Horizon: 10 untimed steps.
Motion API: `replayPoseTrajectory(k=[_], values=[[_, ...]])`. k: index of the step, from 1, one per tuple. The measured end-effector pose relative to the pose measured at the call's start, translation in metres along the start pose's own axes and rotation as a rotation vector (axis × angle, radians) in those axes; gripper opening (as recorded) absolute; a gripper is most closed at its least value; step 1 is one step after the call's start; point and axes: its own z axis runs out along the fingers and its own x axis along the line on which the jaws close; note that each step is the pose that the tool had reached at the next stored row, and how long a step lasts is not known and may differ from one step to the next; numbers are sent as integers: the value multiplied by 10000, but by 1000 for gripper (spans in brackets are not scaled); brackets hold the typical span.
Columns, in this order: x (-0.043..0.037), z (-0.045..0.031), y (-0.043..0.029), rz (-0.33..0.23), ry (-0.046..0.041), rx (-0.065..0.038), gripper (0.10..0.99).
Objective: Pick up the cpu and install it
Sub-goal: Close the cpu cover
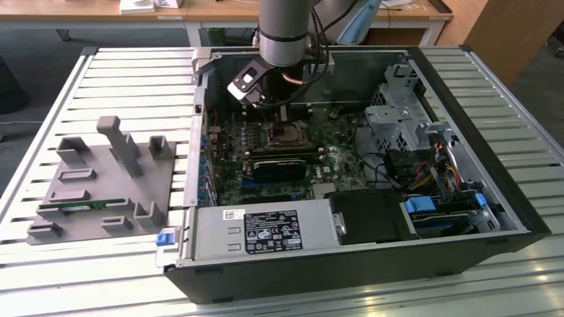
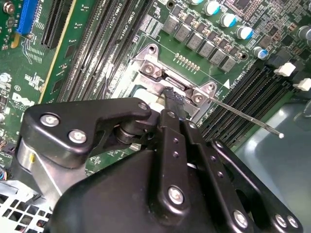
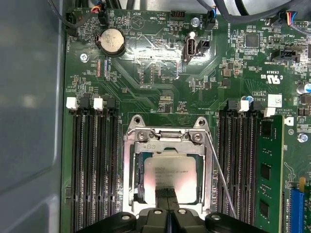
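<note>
Cpu [image 3: 170, 175] lies flat inside the socket [image 3: 127, 167], silver top up, with the socket's metal frame around it on every side I can see; from my seat it looks level with that frame.

The gripper [image 3: 167, 195] hangs right over the socket; its two black fingers [image 3: 159, 213] are pressed together with only a thin seam between them, and they pinch nothing; the tips sit over the cpu's near edge, though I cannot tell whether they touch it. In the second wrist view the same black tips reach the socket's hinge end.

A thin lever [image 3: 219, 179] slants along one side of the socket, its ball end free of the frame; banks of black memory slots [image 3: 95, 165] flank the socket on both sides, and a green memory stick [image 3: 266, 177] stands beyond the bank on the lever's side; a coin cell [image 3: 112, 40] sits well apart from the socket.

In the exterior view the arm [image 1: 284, 30] comes down into the open case [image 1: 493, 198] above the socket; a grey tray [image 1: 97, 185] lies outside the case, well apart from the socket, toward the exterior view's left.
</note>
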Motion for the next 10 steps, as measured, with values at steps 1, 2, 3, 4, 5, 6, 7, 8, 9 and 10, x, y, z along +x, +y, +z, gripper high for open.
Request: replayPoseTrajectory(k=[1,2,3,4,5,6,7,8,9,10], values=[[0,1,5,0,1,-1,106],[1,3,12,0,6,-1,106],[1,5,18,0,15,-2,106],[0,5,25,0,24,-4,106],[0,6,28,0,34,-5,106],[1,5,29,0,37,-6,106],[2,-2,30,1,45,-13,106],[2,-18,31,1,46,-12,106],[0,-41,30,0,42,-8,106],[-1,-67,30,0,38,-5,106]])
